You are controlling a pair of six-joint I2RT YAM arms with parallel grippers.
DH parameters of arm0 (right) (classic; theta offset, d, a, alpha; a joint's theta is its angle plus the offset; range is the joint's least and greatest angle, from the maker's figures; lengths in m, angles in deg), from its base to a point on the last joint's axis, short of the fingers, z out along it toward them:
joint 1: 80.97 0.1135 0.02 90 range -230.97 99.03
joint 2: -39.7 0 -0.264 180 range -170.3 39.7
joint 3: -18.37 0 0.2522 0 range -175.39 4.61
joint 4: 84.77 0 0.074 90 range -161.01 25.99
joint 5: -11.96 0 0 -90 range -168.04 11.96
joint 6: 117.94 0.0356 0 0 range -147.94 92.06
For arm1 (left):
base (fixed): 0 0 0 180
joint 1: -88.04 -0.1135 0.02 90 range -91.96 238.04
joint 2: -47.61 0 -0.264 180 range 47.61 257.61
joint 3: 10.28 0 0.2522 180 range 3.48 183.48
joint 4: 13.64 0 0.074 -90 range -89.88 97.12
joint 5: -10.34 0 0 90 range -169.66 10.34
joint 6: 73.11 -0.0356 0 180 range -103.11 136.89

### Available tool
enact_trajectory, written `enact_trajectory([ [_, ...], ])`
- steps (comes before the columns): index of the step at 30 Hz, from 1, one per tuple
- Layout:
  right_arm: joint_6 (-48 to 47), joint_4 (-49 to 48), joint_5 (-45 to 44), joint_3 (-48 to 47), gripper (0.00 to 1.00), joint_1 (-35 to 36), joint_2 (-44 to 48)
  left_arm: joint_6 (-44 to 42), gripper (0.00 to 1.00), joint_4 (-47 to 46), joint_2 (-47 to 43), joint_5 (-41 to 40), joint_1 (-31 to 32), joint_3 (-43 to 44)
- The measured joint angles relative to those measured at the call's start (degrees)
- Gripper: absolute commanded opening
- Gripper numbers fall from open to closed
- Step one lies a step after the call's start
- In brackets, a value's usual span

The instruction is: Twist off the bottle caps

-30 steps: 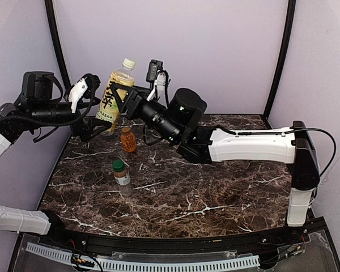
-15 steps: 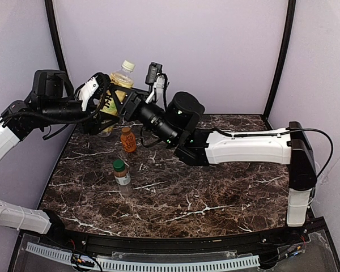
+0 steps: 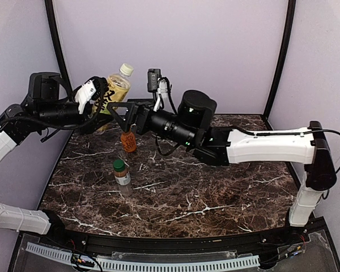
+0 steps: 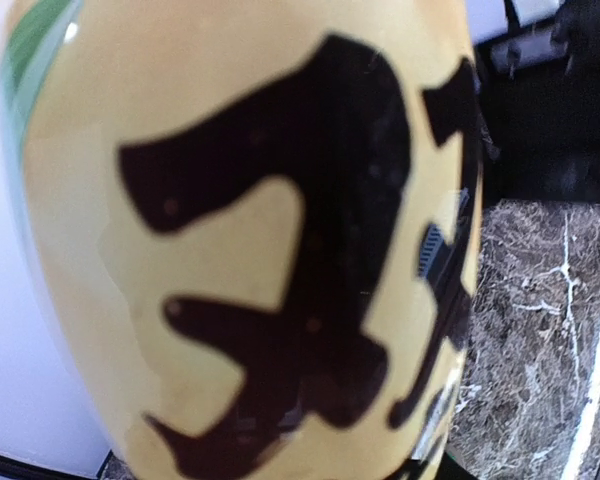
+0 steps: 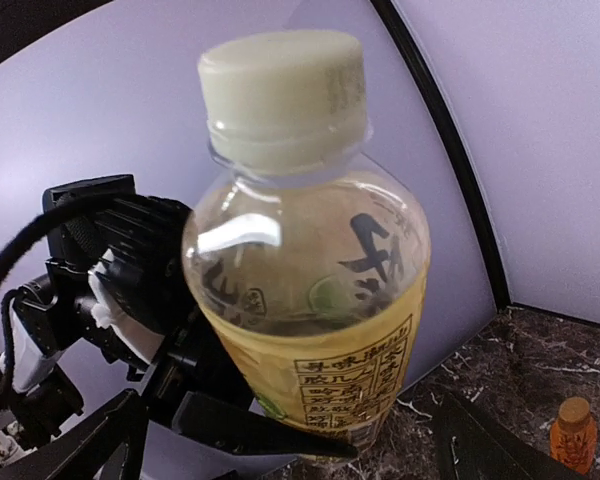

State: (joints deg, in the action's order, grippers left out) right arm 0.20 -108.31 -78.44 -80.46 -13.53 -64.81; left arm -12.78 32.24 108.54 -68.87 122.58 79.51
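Note:
The tall yellow-green tea bottle (image 3: pixel 114 86) hangs tilted above the table's far left, its cream-white cap (image 3: pixel 126 69) on top. My left gripper (image 3: pixel 101 101) is shut on the bottle's body. Its label (image 4: pixel 250 240) fills the left wrist view and hides the fingers. My right gripper (image 3: pixel 120 112) stands open just right of the bottle, one finger (image 5: pixel 270 430) beside its body and clear of the cap (image 5: pixel 283 95). The short orange bottle (image 3: pixel 128 140) with its gold cap (image 5: pixel 574 408) and the small clear bottle (image 3: pixel 123 177) with a dark green cap (image 3: pixel 119 165) stand on the table.
The dark marble table (image 3: pixel 215 187) is walled by lilac panels, with a black post (image 3: pixel 59 45) close behind the left arm. The right arm's long white link (image 3: pixel 260 144) stretches across the table's back half.
My left gripper moved in and closed on the tea bottle. My right gripper let go of it, opened wide and drew back slightly to the right. The bottle now leans more.

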Motion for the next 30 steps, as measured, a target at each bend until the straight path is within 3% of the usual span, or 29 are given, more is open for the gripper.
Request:
enact_trajectory([
  [1, -0.9, 5.9, 0.8, 0.1, 0.99, -0.1, 3.6, -1.5, 0.40, -0.1, -0.5, -0.9, 0.0, -0.6],
  [10, -2.5, 25.4, 1.9, 0.0, 0.98, -0.9, 19.9, -21.5, 0.38, -6.9, -5.6, -13.8, 1.4, -7.5],
  [14, -2.1, 34.1, 1.9, -3.5, 0.89, -1.3, 19.1, -31.0, 0.38, -13.2, -5.7, -21.6, 5.1, -8.9],
  [19, 0.2, 41.4, 3.2, -7.3, 0.60, -2.1, 15.0, -43.6, 0.38, -22.1, -5.7, -30.6, 9.8, -12.6],
  [30, 4.2, 41.9, 6.2, -4.1, 0.46, -4.3, 14.6, -54.6, 0.38, -29.2, -5.4, -37.2, 11.9, -17.2],
])
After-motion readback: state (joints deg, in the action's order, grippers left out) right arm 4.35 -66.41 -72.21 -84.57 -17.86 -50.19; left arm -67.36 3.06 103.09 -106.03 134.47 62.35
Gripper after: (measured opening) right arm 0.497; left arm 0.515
